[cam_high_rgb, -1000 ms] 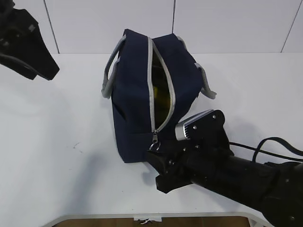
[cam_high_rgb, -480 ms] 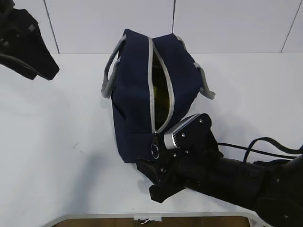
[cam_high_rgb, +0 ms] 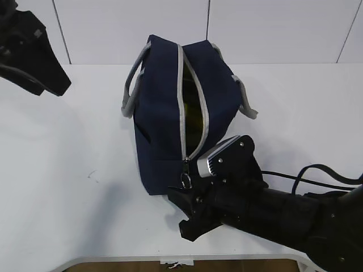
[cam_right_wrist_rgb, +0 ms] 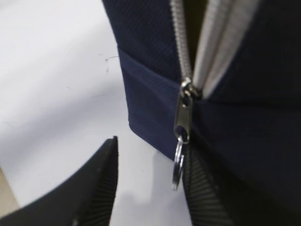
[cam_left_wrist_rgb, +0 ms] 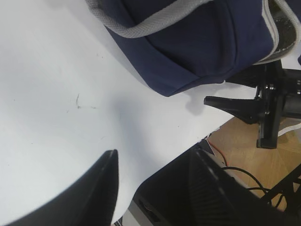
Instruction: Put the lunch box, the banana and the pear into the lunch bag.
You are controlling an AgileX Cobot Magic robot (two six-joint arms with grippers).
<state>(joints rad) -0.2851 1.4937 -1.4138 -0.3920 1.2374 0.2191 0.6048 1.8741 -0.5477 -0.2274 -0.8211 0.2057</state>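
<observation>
Navy bag packed, zipper not yet closed

White counter (cam_high_rgb: 68,170) carries one thing: the lunch bag (cam_high_rgb: 164,96), a boxy navy fabric bag standing at the middle with a grey strap handle (cam_high_rgb: 131,85) drooping on each side. Its grey zipper (cam_high_rgb: 182,85) gapes along the top, and something yellow shows in the dark slot; whether that is the banana or the pear cannot be told, and the lunch box is not visible at all. Since none of the three lies on the counter, packing looks done, with closing the zipper the likely remainder.

At the near right, the right tool (cam_right_wrist_rgb: 150,188) has its fingers spread, one to the left and one just right of the hanging ring pull (cam_right_wrist_rgb: 178,165), pinching nothing. The left tool (cam_left_wrist_rgb: 155,183) is parked high at the far left, fingers apart and empty.

Compared with a second ago, the right arm has slid left and slightly nearer along the bag's near end, so its tool now sits below the ring pull rather than beside it; the bag and left arm are unchanged.
</observation>
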